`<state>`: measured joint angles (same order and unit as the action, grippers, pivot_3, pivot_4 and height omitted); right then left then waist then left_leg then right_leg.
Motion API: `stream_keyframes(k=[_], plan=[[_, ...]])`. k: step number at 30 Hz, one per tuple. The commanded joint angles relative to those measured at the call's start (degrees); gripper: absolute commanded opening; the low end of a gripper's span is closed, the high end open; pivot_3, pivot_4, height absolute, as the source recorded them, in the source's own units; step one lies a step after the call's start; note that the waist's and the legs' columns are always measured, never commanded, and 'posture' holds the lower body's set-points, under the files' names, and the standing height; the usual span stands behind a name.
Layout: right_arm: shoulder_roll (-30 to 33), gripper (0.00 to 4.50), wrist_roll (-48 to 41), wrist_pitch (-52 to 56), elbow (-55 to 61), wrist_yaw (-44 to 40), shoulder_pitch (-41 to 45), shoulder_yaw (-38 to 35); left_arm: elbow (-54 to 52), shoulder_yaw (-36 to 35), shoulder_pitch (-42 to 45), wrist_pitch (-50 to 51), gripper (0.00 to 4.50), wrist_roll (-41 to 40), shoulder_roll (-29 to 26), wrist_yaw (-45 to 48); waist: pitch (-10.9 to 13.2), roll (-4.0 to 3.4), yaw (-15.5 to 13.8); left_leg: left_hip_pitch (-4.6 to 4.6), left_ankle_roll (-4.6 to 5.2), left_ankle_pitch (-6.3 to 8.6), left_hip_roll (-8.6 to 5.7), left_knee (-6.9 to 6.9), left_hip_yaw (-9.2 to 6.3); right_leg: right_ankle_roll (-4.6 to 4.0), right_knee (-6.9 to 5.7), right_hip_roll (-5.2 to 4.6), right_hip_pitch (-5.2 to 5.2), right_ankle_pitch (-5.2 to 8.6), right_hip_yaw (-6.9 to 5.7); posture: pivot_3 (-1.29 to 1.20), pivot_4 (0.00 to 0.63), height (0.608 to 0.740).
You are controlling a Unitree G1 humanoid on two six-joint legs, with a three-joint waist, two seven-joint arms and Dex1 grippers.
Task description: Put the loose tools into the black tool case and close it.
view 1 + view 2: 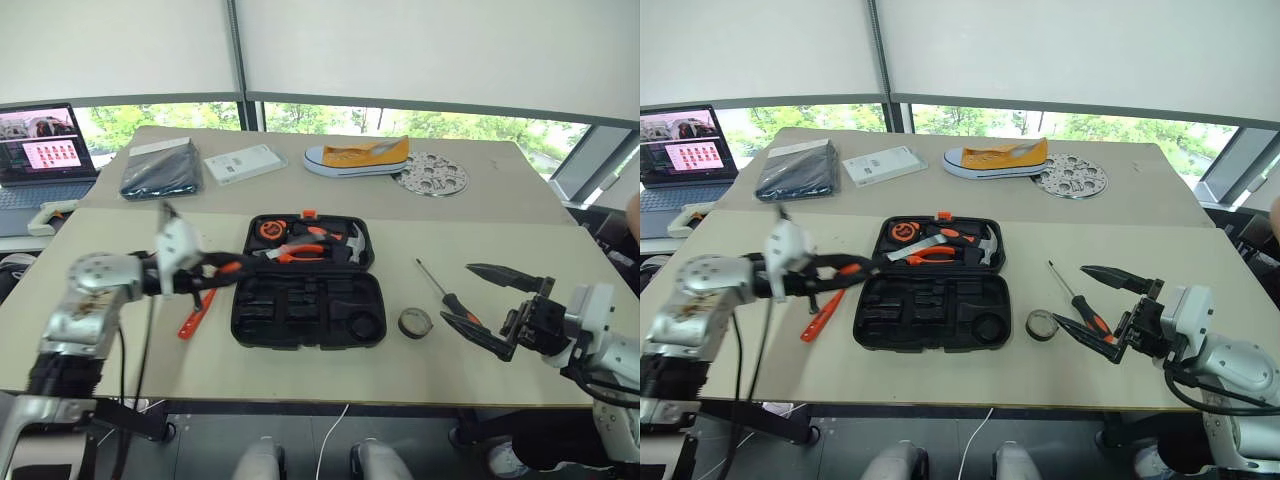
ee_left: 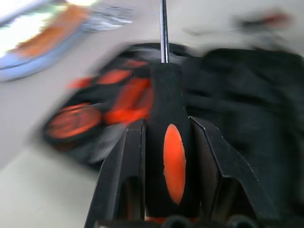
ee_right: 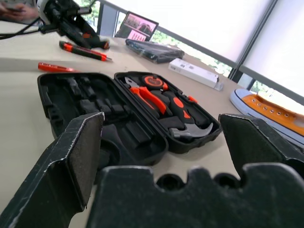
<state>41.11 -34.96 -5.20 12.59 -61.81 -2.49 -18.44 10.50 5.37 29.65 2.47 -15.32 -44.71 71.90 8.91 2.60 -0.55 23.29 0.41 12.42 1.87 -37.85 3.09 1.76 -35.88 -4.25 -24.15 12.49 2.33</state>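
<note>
Case: one black tool case (image 1: 308, 310) lies open on the table (image 1: 520, 375), both halves flat; the far half holds pliers (image 1: 300, 251), a hammer (image 1: 352, 243) and a round tape measure (image 1: 268, 229), the near half's slots are bare.
Screwdrivers: two orange-and-black ones; one is pinched by its handle (image 2: 173, 161) between the fingers of the left gripper (image 2: 167, 137), held above the table just left of the case; the other screwdriver (image 1: 446, 292) lies right of the case.
Tester: one slim orange tester (image 1: 822, 313) lies left of the case.
Utility knife: one, seen in the right wrist view (image 3: 84, 51).
Tape roll: one black roll (image 1: 415, 322) lies between the case and the right gripper (image 1: 482, 302).
Right gripper: fingers spread wide, holding nothing, near the lying screwdriver.
</note>
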Motion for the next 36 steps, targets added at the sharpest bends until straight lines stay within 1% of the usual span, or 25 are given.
stream_keyframes(k=[1, 4, 7, 11, 18, 22, 23, 24, 26, 27, 29, 32, 34, 36], plan=[[2.27, 4.5, -0.86, 2.47, 1.57, -1.45, 1.91, -0.04, 9.17, 5.31, 7.35, -5.42, 0.89, 9.1, 4.1, -3.3, 0.0, 0.0, 0.15, 0.02, 0.0, 0.0, 0.05, 0.0, -0.01, 0.0, 0.0, 0.08, -0.02, 0.0, 0.02, 0.0, 0.15, 0.74], [2.83, 4.5, -1.27, 4.74, 3.79, -1.16, 3.99, 1.44, 15.25, 8.85, 10.82, -9.54, 0.89, 14.55, 6.25, -4.34, 0.01, 0.01, 0.37, 0.02, 0.02, -0.01, 0.05, -0.02, -0.02, 0.1, -0.02, 0.12, -0.04, -0.01, 0.05, 0.0, 0.15, 0.74], [2.5, 4.5, -1.1, 5.91, 4.71, -0.56, 5.52, 2.08, 18.32, 9.65, 13.01, -10.29, 0.89, 16.44, 7.8, -5.1, 0.01, 0.01, 0.75, 0.07, 0.02, -0.01, 0.08, -0.02, -0.02, 0.19, 0.0, 0.16, -0.07, 0.03, 0.09, 0.0, 0.15, 0.74], [1.05, 4.5, 0.07, 5.08, 5.38, 0.09, 6.37, 2.66, 20.37, 10.99, 14.24, -13.62, 0.89, 18.65, 8.04, -3.71, 0.01, 0.01, 0.51, 0.1, 0.02, -0.01, 0.0, -0.03, -0.04, 0.2, 0.0, 0.07, -0.06, -0.01, 0.07, 0.0, 0.15, 0.74], [0.52, 4.5, 0.5, 4.85, 5.94, 0.19, 5.04, 2.04, 20.89, 11.48, 14.53, -14.45, 0.89, 22.38, 6.13, -4.3, 0.01, 0.01, 0.47, 0.06, 0.02, -0.01, 0.0, -0.05, -0.04, 0.22, -0.01, 0.06, -0.03, -0.02, 0.07, 0.0, 0.15, 0.74], [0.54, 4.5, 0.68, 4.41, 5.38, -0.02, 4.78, 1.91, 20.01, 9.73, 13.25, -9.48, 0.89, 21.01, 6.33, -5.36, 0.0, 0.01, 0.71, 0.01, 0.03, -0.01, 0.03, -0.05, -0.04, 0.25, -0.06, 0.09, -0.02, -0.01, 0.08, 0.0, 0.15, 0.74], [0.49, 4.5, 0.7, 4.33, 5.35, -0.02, 4.7, 1.92, 19.85, 9.26, 12.97, -8.93, 1.9, 20.18, 6.72, -5.4, 0.0, 0.01, 0.75, -0.01, 0.03, -0.02, 0.03, -0.05, -0.04, 0.26, -0.08, 0.09, -0.01, 0.0, 0.08, 0.0, 0.15, 0.74], [0.43, 4.5, 0.74, 4.23, 5.31, -0.04, 4.58, 1.93, 19.68, 9.19, 12.83, -8.88, 2.2, 19.92, 6.89, -5.44, 0.0, 0.0, 0.78, -0.02, 0.06, -0.03, 0.03, -0.05, -0.04, 0.43, -0.1, 0.09, -0.01, 0.11, 0.08, 0.0, 0.15, 0.74], [0.24, 4.5, 0.79, 3.96, 5.09, -0.23, 4.12, 1.97, 19.46, 8.47, 12.49, -10.94, 2.92, 18.49, 7.56, -5.27, 0.0, 0.0, 0.76, -0.06, 0.11, -0.07, 0.04, -0.05, -0.04, 0.5, -0.16, 0.09, -0.01, 0.14, 0.08, 0.0, 0.15, 0.74], [0.16, 4.5, 0.8, 3.88, 5.07, -0.3, 3.88, 1.97, 19.32, 7.84, 12.29, -11.92, 3.35, 17.58, 7.93, -5.36, 0.0, 0.0, 0.74, -0.08, 0.13, -0.08, 0.04, -0.05, -0.04, 0.49, -0.18, 0.09, 0.0, 0.13, 0.08, 0.0, 0.15, 0.74], [0.16, 4.5, 0.63, 3.81, 4.81, -0.54, 3.49, 1.79, 18.9, 6.1, 12.05, -14.24, 3.93, 14.72, 8.59, -4.21, 0.0, 0.01, 0.63, -0.09, 0.15, -0.1, 0.04, -0.05, -0.04, 0.47, -0.2, 0.09, -0.01, 0.1, 0.08, 0.0, 0.15, 0.74], [0.14, 4.5, 0.43, 3.74, 4.33, -1.01, 2.87, 1.36, 16.51, 1.62, 11.27, -9.83, 3.93, 8.58, 10.59, -4.45, 0.0, 0.0, 0.46, -0.03, 0.14, -0.12, 0.0, -0.09, -0.03, 0.49, -0.17, 0.03, -0.01, 0.08, 0.08, 0.0, 0.15, 0.74], [-0.05, 4.5, 0.34, 3.71, 4.16, -1.14, 2.43, 1.17, 15.38, -0.35, 10.72, -6.36, 3.93, 6.15, 11.69, -5.51, 0.0, 0.01, 0.44, 0.05, 0.15, -0.12, 0.0, -0.11, -0.04, 0.49, -0.12, 0.02, -0.03, 0.06, 0.07, 0.0, 0.15, 0.74], [-0.31, 4.5, 0.31, 3.6, 4.06, -1.17, 2.03, 1.11, 15.33, -1.18, 10.23, -3.77, 3.41, 5.4, 12.4, -6.74, 0.0, 0.0, 0.43, 0.09, 0.15, -0.11, -0.01, -0.11, -0.04, 0.46, -0.1, 0.01, -0.04, 0.05, 0.07, 0.0, 0.15, 0.74]])
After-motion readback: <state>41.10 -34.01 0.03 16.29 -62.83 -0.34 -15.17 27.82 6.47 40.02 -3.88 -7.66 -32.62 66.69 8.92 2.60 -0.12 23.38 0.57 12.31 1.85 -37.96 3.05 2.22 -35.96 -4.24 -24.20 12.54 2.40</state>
